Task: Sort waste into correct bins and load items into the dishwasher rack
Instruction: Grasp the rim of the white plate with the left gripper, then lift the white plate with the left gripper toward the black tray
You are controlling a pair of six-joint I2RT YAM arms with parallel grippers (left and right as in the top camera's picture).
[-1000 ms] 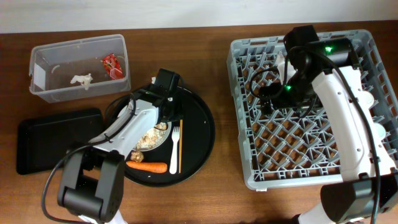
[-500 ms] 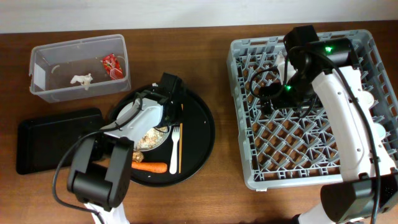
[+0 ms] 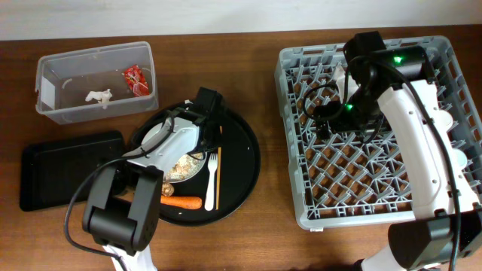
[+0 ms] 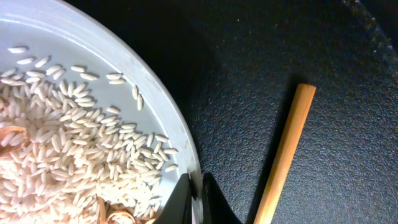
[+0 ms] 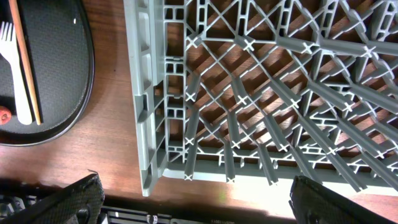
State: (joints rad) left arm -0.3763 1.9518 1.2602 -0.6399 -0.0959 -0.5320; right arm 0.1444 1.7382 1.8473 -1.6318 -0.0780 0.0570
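Note:
In the left wrist view my left gripper (image 4: 196, 200) is shut on the rim of the round white plate (image 4: 147, 93), one finger inside the rim and one outside. Pale rice crumbs (image 4: 68, 155) cover the plate. The wooden chopstick (image 4: 283, 155) lies just right of it. From overhead, the left gripper (image 3: 197, 145) is at the plate's (image 3: 154, 135) right edge, with the fork (image 3: 212, 177), the carrot (image 3: 181, 202) and a brown lump (image 3: 166, 188) nearby. My right gripper (image 3: 329, 120) hangs open and empty over the dishwasher rack (image 3: 376, 188).
The plate rests on a big round black serving tray (image 3: 241, 162). The clear tub (image 3: 53, 75) at the back left holds a red wrapper (image 3: 135, 79) and a white paper scrap (image 3: 98, 95). A shallow black tray (image 3: 64, 169) lies at the left.
My left gripper has closed onto the plate's rim after moving slightly down. The right arm has not moved.

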